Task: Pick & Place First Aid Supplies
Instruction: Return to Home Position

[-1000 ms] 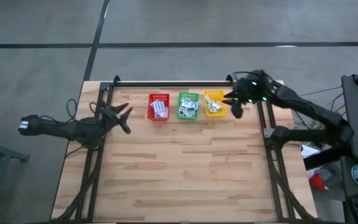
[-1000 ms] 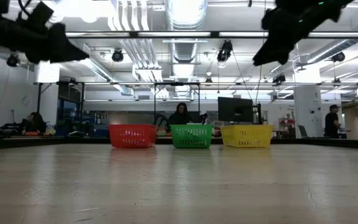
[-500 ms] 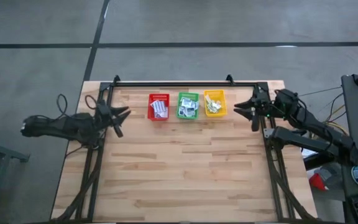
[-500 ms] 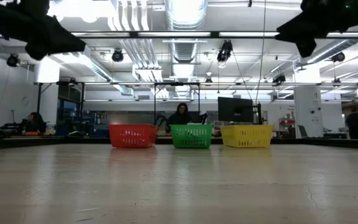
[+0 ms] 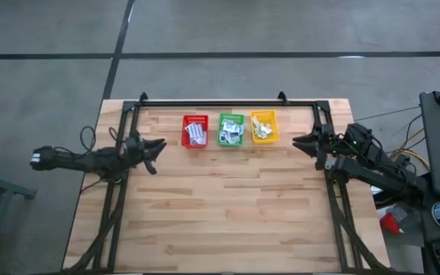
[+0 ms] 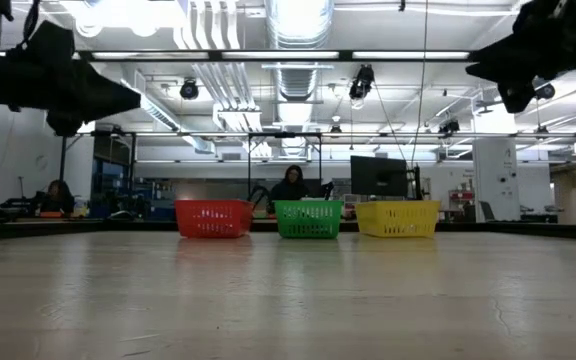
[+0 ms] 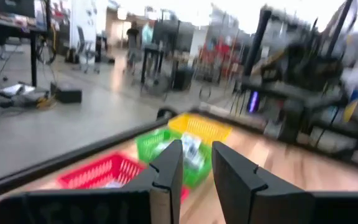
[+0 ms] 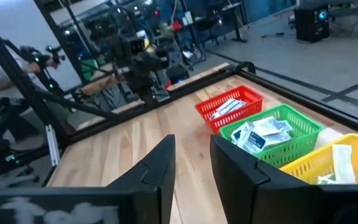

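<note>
The first aid supplies lie in three small baskets in a row at the table's far edge. White oblong packets fill the red basket, white-blue packets the green basket, and pale strips the yellow basket. My left gripper hovers left of the red basket, above the table, pointing level toward the row. It is open with nothing between its fingers. My right gripper hovers right of the yellow basket, also level, open and empty.
A dark frame rail runs along the far edge behind the baskets, with side rails by each arm. Bare wooden tabletop stretches from the baskets to the near edge. A person sits at a desk in the room behind.
My right gripper has drawn back from beside the yellow basket toward the table's right edge and a little nearward, rising slightly and rolling as it went. My left gripper has sunk slightly and rolled, and its fingers have narrowed. The baskets and packets have stayed put.
</note>
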Robot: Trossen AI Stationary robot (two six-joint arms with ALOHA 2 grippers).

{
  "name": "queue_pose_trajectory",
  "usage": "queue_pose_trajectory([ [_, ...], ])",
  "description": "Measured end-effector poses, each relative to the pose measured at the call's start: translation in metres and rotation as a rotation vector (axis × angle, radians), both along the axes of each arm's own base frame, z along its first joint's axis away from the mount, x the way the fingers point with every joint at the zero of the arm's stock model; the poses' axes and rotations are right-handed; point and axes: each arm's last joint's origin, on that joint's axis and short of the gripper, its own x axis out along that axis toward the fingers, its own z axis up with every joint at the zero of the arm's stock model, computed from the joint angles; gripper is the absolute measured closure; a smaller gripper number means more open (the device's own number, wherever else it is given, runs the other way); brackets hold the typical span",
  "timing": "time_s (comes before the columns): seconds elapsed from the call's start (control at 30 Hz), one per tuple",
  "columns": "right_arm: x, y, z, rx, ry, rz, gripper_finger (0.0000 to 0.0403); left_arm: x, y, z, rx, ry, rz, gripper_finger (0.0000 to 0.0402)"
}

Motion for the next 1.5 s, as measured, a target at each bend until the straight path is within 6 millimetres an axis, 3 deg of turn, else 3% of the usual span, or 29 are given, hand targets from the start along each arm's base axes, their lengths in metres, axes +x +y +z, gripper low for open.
queue_pose_trajectory([
  [0.17,-0.006,0.004,-0.014,-0.004,-0.033,-0.002,0.0297,-0.003,0.0,-0.003,0.006,0.126,-0.001,0.0319],
  [0.6,-0.001,0.0,-0.057,0.126,0.021,-0.019,0.0307,-0.001,-0.003,-0.012,-0.045,0.116,-0.14,0.0319],
  [0.83,0.002,-0.001,-0.067,0.24,0.036,-0.034,0.0317,-0.001,-0.004,-0.013,0.011,0.152,-0.171,0.0319],
  [0.97,0.001,0.0,-0.064,0.178,0.027,0.016,0.0322,-0.001,-0.003,-0.013,0.01,0.152,-0.158,0.0319],
  [1.13,0.0,0.005,-0.048,-0.026,-0.045,0.143,0.0328,-0.002,-0.002,-0.011,0.054,0.165,-0.153,0.0319],
  [1.3,0.001,-0.002,-0.041,-0.172,-0.113,-0.062,0.0334,-0.003,-0.001,-0.009,0.1,0.186,-0.106,0.0319],
  [1.5,0.002,-0.003,-0.052,-0.217,-0.02,-0.067,0.0332,-0.003,0.0,-0.009,0.101,0.185,-0.099,0.0319],
])
